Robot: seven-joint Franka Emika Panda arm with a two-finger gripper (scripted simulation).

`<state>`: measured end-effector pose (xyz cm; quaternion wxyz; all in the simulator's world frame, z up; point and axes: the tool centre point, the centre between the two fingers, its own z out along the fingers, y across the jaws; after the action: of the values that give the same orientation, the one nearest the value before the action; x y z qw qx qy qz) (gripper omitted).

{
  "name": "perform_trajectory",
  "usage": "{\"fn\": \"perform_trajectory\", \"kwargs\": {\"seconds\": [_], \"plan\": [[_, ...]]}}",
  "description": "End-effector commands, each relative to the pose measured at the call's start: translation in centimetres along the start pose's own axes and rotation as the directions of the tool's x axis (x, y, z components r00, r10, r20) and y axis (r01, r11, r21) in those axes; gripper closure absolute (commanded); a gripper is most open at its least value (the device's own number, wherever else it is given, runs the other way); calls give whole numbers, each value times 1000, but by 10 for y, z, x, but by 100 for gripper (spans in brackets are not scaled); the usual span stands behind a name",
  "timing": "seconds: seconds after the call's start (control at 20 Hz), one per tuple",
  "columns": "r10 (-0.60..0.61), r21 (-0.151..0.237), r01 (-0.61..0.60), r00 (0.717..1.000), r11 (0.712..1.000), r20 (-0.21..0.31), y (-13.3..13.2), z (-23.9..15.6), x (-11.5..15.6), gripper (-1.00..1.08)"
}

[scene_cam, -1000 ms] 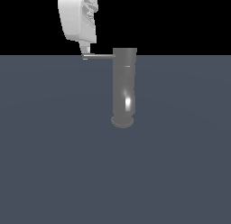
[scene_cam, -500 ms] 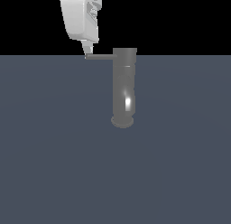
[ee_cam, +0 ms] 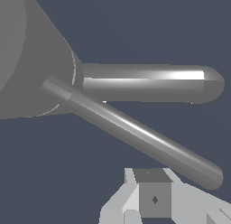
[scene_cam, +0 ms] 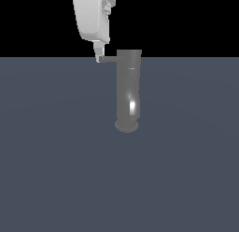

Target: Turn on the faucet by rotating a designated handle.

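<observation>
Your gripper [scene_cam: 99, 58] touches the tip of the handle [scene_cam: 108, 59] on the faucet [scene_cam: 128, 90], finger spacing unclear; push that stiff, slick bar near its end for leverage.

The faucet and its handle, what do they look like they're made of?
The faucet looks like dull grey brushed metal: a bright glint sits low on its body. The handle seems to be the same grey metal, with a long pale highlight along it in the wrist view. Since this is a simulator render, the material is only apparent.
</observation>
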<state>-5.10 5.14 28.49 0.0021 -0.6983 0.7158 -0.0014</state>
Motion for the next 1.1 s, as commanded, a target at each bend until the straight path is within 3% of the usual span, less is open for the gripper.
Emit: {"fn": "perform_trajectory", "kwargs": {"seconds": [0.0,0.4,0.5,1.05], "plan": [[10,-4,-10,1000,1000,-1,8,0,13,108],[10,-4,-10,1000,1000,-1,29,0,35,108],[1,-2,-1,1000,1000,-2,26,0,28,108],[6,-4,-6,1000,1000,-1,24,0,97,108]]}}
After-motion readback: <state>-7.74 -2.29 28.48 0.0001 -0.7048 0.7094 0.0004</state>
